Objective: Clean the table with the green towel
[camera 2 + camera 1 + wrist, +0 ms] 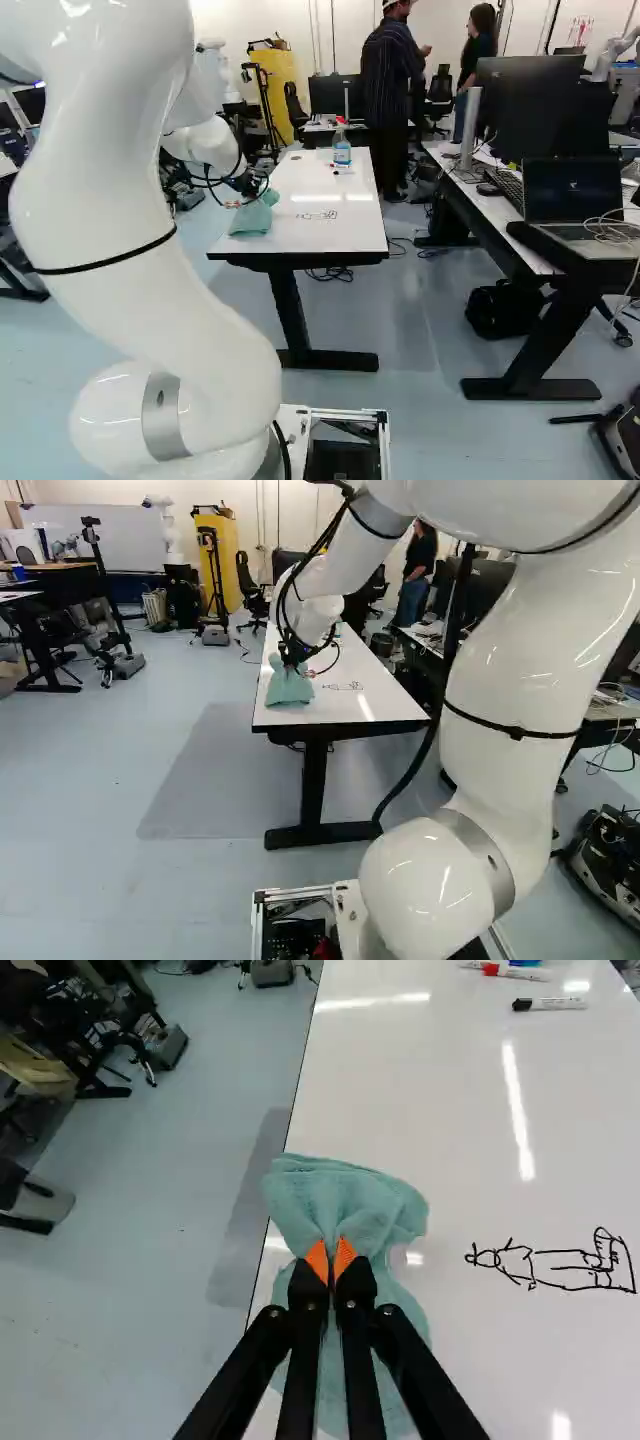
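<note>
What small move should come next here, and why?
Probably slide the towel sideways onto the drawing: the gripper is shut on the towel, which lies on the table near its edge, while the marks beside it remain to be wiped.

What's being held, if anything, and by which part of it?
The green towel, pinched in the tool by a gathered fold near its middle, with cloth spreading ahead and beneath.

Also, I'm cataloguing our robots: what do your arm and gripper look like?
My arm is glossy white with rounded segments, grey metallic bands at joints, thin black straps and black cables outside. The gripper is black, two-fingered, with pointed orange pads.
</note>
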{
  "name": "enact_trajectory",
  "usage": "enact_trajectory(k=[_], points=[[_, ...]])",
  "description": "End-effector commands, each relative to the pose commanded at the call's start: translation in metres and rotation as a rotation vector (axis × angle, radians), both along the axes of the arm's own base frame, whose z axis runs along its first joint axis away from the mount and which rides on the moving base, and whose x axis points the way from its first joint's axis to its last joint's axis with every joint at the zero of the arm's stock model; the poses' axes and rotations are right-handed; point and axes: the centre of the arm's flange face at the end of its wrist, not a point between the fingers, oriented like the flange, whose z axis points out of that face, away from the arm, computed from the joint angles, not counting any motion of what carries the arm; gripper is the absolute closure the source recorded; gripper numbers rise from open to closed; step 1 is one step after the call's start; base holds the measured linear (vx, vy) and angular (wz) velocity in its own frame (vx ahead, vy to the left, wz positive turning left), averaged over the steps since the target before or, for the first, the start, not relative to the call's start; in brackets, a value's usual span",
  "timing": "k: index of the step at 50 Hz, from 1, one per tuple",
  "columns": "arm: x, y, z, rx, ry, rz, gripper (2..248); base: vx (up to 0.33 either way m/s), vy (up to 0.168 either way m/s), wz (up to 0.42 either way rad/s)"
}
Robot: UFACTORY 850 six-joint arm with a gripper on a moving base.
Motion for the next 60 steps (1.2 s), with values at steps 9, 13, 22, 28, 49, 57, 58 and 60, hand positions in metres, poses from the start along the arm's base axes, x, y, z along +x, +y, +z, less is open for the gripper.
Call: enact_trajectory(k=[9,13,22,28,49,57,58,60], points=[[0.002,-0.012,0.001,0.000,-0.002,-0.023,222,0.000,0.000,0.000],[0.002,-0.018,0.001,0.000,-0.002,-0.034,222,0.000,0.000,0.000],[0.004,-0.031,0.001,0.000,-0.001,-0.059,222,0.000,0.000,0.000],[0.006,-0.040,0.001,0.000,-0.001,-0.077,222,0.000,0.000,0.000],[0.011,-0.072,0.001,0.000,-0.001,-0.137,222,0.000,0.000,0.000],[0.019,-0.077,0.001,0.001,-0.003,-0.149,222,0.000,0.000,0.000],[0.021,-0.078,0.001,0.001,-0.004,-0.150,222,0.000,0.000,0.000],[0.024,-0.078,0.001,0.001,-0.005,-0.151,222,0.000,0.000,0.000]])
